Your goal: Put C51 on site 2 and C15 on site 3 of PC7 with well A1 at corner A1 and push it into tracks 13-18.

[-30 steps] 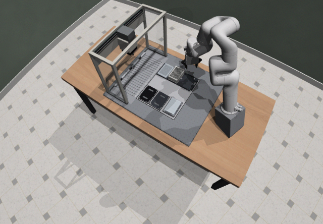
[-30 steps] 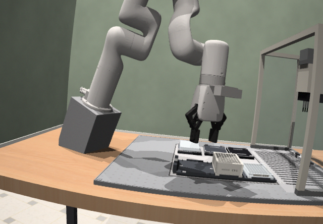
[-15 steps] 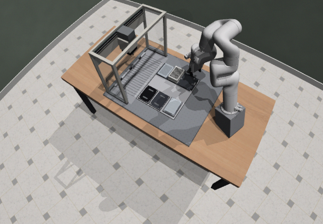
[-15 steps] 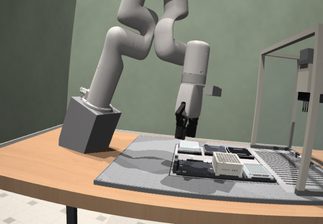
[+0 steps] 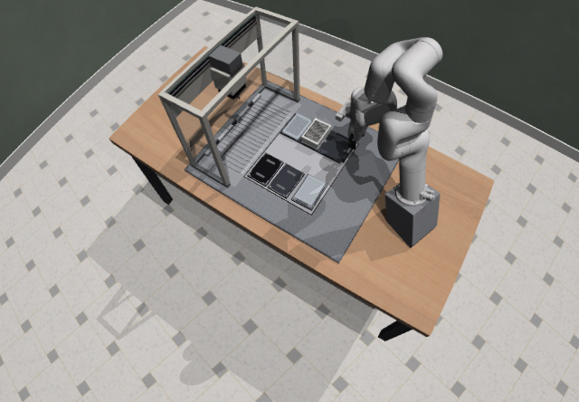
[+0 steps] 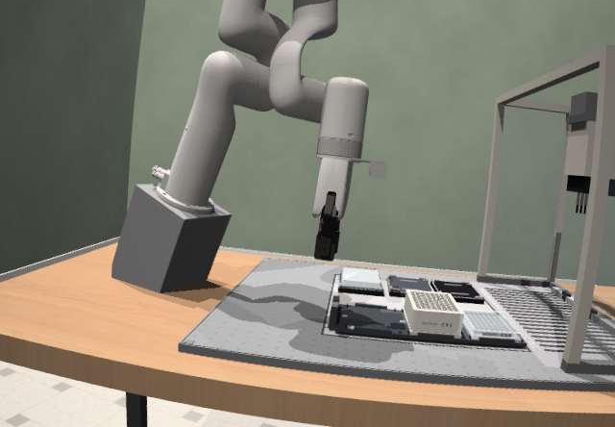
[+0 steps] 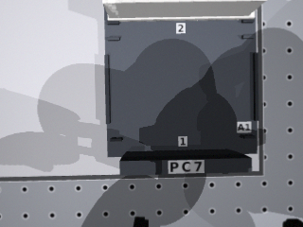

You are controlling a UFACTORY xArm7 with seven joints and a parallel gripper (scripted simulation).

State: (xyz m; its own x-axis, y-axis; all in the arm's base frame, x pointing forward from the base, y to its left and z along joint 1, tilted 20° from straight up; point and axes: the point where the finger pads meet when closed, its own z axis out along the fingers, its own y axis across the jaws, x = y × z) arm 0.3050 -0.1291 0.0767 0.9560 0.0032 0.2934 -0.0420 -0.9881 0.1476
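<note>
The dark carrier PC7 lies on the apron in front of the rails. The white deep-well block C51 sits on site 2, and the 96-well plate C15 sits on site 3. Site 1 is bare, with its A1 mark at the lower right in the wrist view. The handle carries the PC7 label. My gripper hangs open and empty above the handle end, clear of the carrier; its fingertips show at the bottom edge of the wrist view. C16 sits in nest S1.
Nests S2 and S3 hold no plate. The loading rails run under the tall instrument frame, whose posts stand at their corners. The arm's base stands at the table's right.
</note>
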